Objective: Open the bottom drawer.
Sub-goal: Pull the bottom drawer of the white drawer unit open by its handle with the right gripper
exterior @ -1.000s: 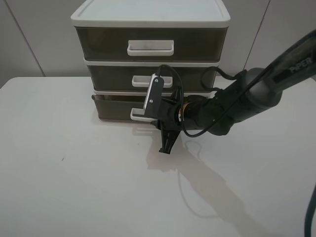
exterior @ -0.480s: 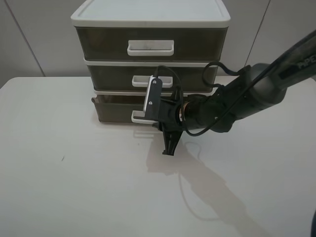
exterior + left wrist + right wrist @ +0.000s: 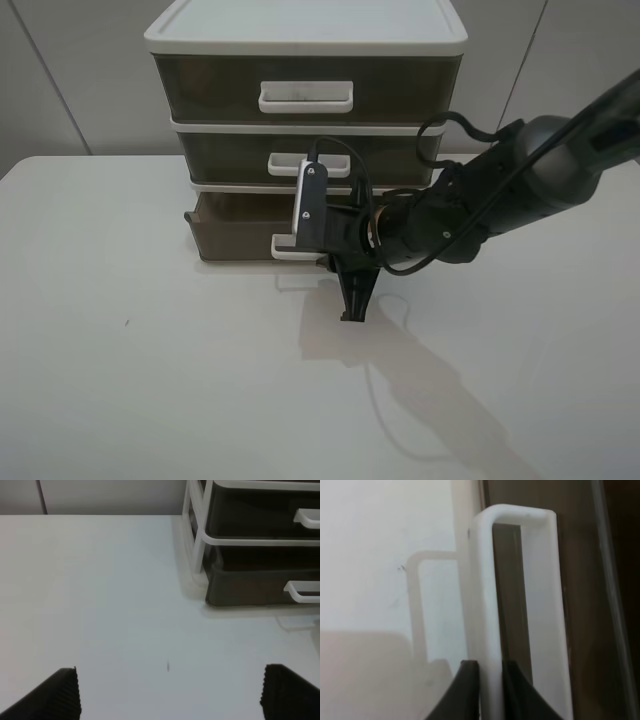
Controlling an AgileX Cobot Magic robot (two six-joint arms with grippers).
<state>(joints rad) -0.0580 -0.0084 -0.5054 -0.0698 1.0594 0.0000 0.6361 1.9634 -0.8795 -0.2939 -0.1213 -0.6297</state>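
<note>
exterior high: shows white-framed drawer unit (image 3: 305, 30) at upper centre, standing on white table (image 3: 130, 380). finds bottom drawer (image 3: 235, 225) at frame centre, lowest tier, jutting forward past the middle drawer (image 3: 230, 158). puts right gripper (image 3: 328, 252) at centre, clamped on the drawer's white handle (image 3: 290, 248), with dark arm (image 3: 520, 190) reaching in from the right edge.

left wrist: shows left gripper (image 3: 170, 692) with jaws spread wide, hanging over the table (image 3: 100, 580). catches bottom drawer (image 3: 250, 585) and handle (image 3: 302, 591) well apart from the fingertips (image 3: 62, 695).

right wrist: shows right gripper (image 3: 490, 690) pinching one bar of the handle (image 3: 487, 580), dark fingers (image 3: 467, 690) on either side, touching it. shows brown front of bottom drawer (image 3: 585, 605) just behind the loop, table (image 3: 370, 555) beside.
</note>
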